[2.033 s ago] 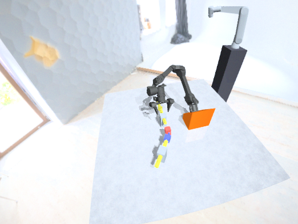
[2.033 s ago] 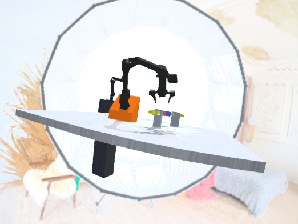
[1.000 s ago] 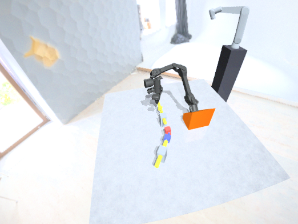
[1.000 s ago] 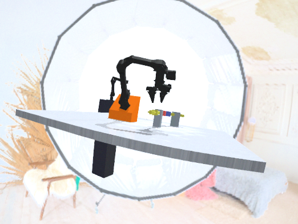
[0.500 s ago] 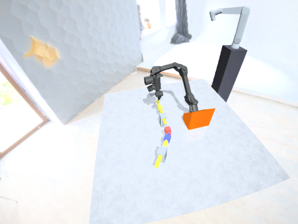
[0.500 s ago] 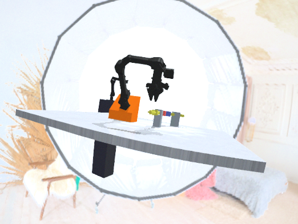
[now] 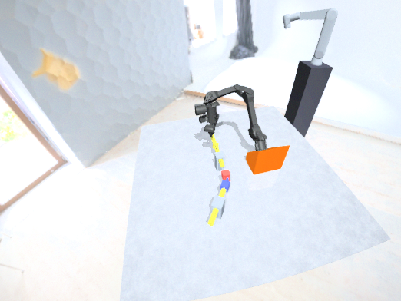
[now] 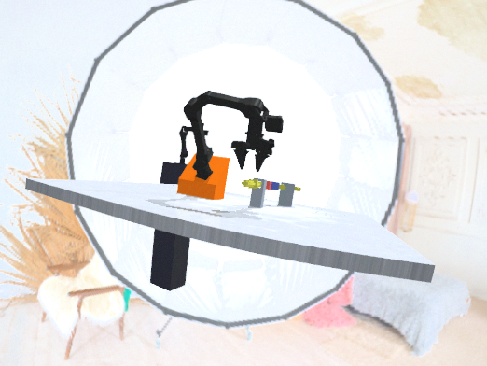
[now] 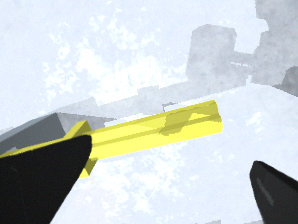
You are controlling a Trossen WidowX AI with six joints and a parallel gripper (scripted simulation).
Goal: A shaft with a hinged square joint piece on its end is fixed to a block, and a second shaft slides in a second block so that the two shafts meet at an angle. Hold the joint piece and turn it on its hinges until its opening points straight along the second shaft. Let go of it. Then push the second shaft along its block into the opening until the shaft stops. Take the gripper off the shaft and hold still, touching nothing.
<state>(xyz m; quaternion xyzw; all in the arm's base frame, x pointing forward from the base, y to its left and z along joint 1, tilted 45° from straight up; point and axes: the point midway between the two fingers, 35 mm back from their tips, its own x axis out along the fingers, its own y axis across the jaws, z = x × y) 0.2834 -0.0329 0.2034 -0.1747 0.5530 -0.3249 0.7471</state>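
The first yellow shaft [image 7: 213, 217] [image 8: 298, 189] runs through a grey block [image 7: 218, 202] [image 8: 286, 196]. On its end is the joint piece, with a blue part [image 7: 225, 186] [image 8: 275, 186] and a red part [image 7: 226, 175] [image 8: 269, 185]. The second yellow shaft [image 7: 215, 143] [image 8: 249, 183] [image 9: 160, 127], with a collar, runs through the other grey block [image 7: 219, 157] [image 8: 257, 195] [image 9: 40, 129]. Its inner end stands just short of the red part. My gripper [image 7: 211, 133] [image 8: 250, 169] [image 9: 170, 155] is open and empty, above the second shaft's outer end. The joint's exact aim is too small to tell.
An orange block [image 7: 267, 160] [image 8: 201, 189] stands at my arm's base, beside the shafts. The grey table [image 7: 307, 238] [image 8: 326, 229] carries everything. Another arm on a dark pedestal [image 7: 307, 92] [image 8: 170, 257] stands beyond the table edge.
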